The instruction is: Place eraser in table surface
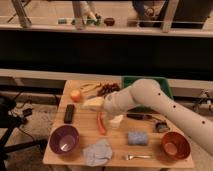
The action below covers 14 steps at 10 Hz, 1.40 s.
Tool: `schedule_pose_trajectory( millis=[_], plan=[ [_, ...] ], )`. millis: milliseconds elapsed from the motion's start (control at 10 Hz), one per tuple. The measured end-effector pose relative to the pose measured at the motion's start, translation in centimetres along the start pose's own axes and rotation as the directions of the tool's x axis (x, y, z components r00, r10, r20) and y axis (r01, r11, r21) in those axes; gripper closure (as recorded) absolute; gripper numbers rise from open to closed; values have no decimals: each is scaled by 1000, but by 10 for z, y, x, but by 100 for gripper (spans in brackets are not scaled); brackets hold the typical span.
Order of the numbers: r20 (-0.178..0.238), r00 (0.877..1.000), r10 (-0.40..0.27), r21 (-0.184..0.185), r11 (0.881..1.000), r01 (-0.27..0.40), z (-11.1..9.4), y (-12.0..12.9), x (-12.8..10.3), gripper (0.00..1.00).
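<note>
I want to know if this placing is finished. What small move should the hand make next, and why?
Probably lift the hand up and away from the table surface. The eraser already lies flat on the wood near the left edge, beyond the purple bowl, while the hand hangs over mid-table, apart from it, so nothing seems left to set down.
</note>
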Motion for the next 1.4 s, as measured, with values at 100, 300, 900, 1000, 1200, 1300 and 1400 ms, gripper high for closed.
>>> schedule_pose_trajectory(
  millis=[100,300,900,1000,1200,1300,1400],
  plan=[
    [16,999,-38,-3,999,38,22,-15,-4,20],
    [40,995,-93,-4,996,93,49,-33,-6,20],
    [89,971,-220,0,975,221,103,-49,30,20],
    [95,968,-232,-3,973,233,113,-48,33,20],
    [114,957,-267,-13,963,270,134,-49,33,20],
    [120,950,-287,-27,956,292,140,-47,33,20],
    [133,938,-320,-52,943,329,148,-47,33,20]
  ],
)
